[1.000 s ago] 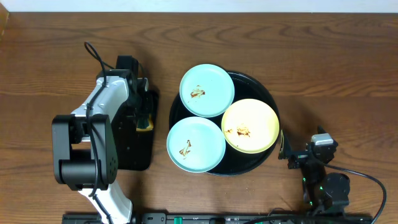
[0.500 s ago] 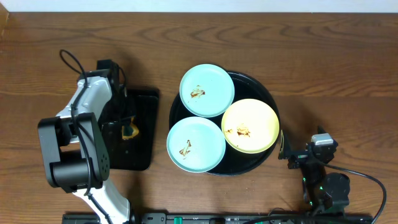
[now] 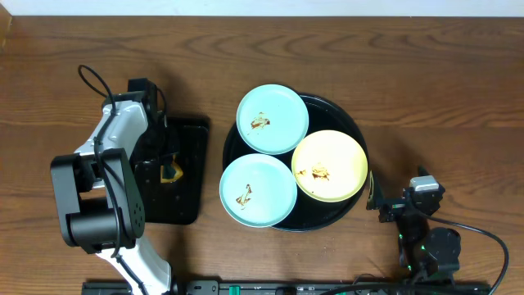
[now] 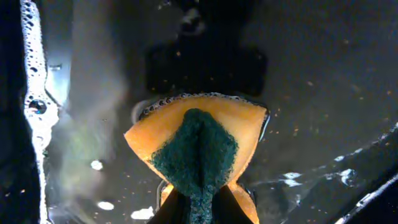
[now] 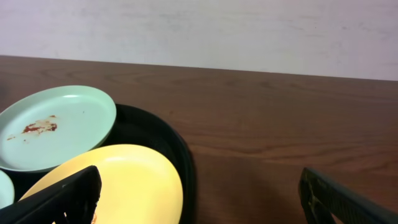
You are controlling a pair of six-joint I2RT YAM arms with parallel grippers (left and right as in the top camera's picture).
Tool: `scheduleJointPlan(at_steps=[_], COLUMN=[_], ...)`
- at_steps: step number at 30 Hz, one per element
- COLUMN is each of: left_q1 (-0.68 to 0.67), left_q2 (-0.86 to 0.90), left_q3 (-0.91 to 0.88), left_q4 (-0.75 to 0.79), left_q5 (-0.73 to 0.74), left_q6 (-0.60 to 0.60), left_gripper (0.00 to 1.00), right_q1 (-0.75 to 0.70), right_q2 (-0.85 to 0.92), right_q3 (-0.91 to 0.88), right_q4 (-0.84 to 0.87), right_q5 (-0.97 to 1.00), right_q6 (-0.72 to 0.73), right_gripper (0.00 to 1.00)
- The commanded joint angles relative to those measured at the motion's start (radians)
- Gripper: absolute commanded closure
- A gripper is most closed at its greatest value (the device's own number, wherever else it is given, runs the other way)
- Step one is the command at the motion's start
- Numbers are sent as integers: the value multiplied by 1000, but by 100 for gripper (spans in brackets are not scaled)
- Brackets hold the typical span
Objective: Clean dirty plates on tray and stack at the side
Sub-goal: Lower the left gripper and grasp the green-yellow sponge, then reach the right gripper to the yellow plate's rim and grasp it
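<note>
Plates (image 3: 258, 190) sit smeared on the tray (image 3: 347, 121). The left claw (image 4: 198, 208) pinches the wet sponge (image 4: 199, 143), so carry it pad-down onto the nearest smear (image 3: 244, 197); the right claw (image 5: 200, 202) gapes wide, empty

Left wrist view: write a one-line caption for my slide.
Left claw pinches a folded yellow-and-green sponge, with the wet, sudsy small black tray behind it.

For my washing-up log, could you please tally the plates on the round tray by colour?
Pale blue plates: 2
Pale yellow plates: 1
Total: 3 plates, all on the round black tray
</note>
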Motion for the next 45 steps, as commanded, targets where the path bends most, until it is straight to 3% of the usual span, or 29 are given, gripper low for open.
scheduleJointPlan(at_steps=[1, 33, 40, 45], left_q1=[-3, -3, -3, -3], left_q2=[21, 21, 21, 21], left_q3=[12, 12, 12, 12], left_q4=[-3, 20, 23, 23], left_q5=[21, 22, 22, 21], left_q6=[-5, -10, -10, -10], left_gripper=[92, 92, 92, 93], right_q1=[10, 10, 10, 10], right_q2=[-5, -5, -5, 48], right_q3=[-1, -1, 42, 203], right_q4=[-4, 3, 99, -77], right_q5=[-4, 0, -62, -76], right_q6=[-2, -2, -70, -65], right_gripper=[1, 1, 1, 1])
